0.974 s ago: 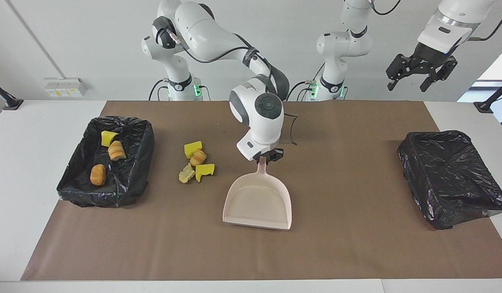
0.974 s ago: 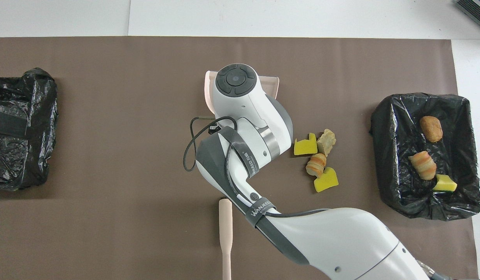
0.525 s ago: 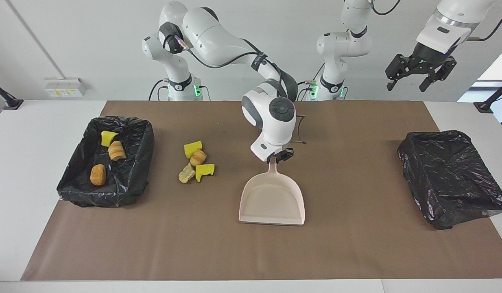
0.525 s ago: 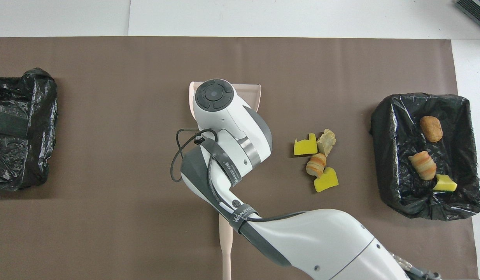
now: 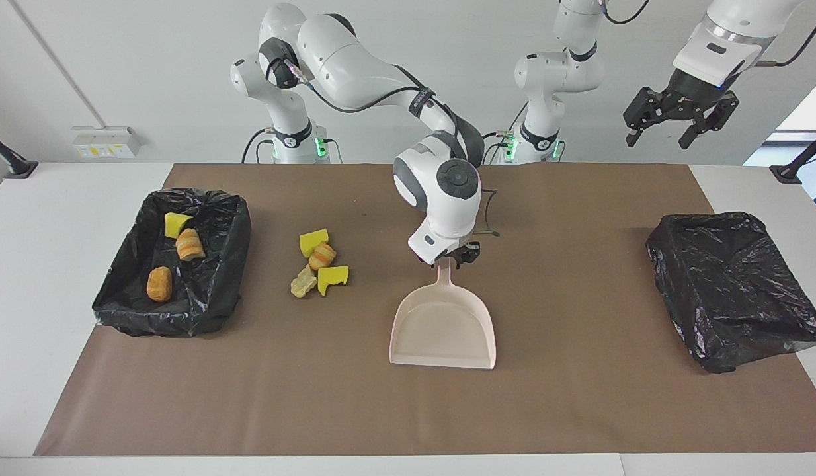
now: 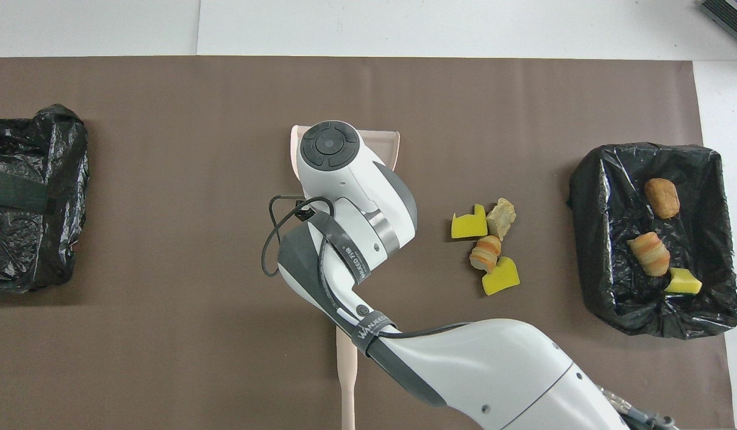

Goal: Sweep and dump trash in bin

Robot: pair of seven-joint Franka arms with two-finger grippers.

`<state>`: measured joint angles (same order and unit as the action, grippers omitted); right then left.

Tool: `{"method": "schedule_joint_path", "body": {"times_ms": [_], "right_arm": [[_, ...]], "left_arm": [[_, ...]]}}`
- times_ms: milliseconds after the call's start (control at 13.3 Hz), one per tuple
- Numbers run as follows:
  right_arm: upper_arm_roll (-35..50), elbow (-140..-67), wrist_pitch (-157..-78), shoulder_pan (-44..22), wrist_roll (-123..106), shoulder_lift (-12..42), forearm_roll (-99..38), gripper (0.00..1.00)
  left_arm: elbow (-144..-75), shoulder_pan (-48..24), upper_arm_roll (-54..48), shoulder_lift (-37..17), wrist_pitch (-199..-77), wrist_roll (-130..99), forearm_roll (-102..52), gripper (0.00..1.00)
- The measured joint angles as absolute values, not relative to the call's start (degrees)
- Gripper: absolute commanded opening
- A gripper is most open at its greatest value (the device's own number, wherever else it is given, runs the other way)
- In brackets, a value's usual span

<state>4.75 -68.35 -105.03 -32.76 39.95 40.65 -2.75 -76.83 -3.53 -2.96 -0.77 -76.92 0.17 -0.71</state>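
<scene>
The bin (image 5: 173, 264) at the right arm's end of the table holds three trash pieces (image 5: 176, 248), four (image 5: 319, 268) lie beside it, the right gripper (image 5: 455, 256), jaw state indeterminate, is at the dustpan (image 5: 444, 327) handle, and the raised left gripper (image 5: 679, 122) is spread.

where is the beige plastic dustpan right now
The beige plastic dustpan lies flat mid-table on the brown mat, handle toward the robots under the right gripper, beside the loose trash pile.
</scene>
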Motion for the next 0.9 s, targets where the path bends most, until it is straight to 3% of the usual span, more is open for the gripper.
{"method": "schedule_joint_path", "body": {"times_ms": [450, 900], "right_arm": [[4.69, -71.01, -99.16, -29.76, 39.95, 31.76, -3.3, 1.0], [5.25, -93.93, -95.94, -32.82, 39.97, 10.96, -8.67, 1.0]], "left_arm": [[-77.49, -6.42, -5.05, -2.42, -81.96, 0.17, -0.71, 1.0], [-78.38, -14.66, -5.2, -13.3, -95.84, -1.41, -0.69, 1.0]]}}
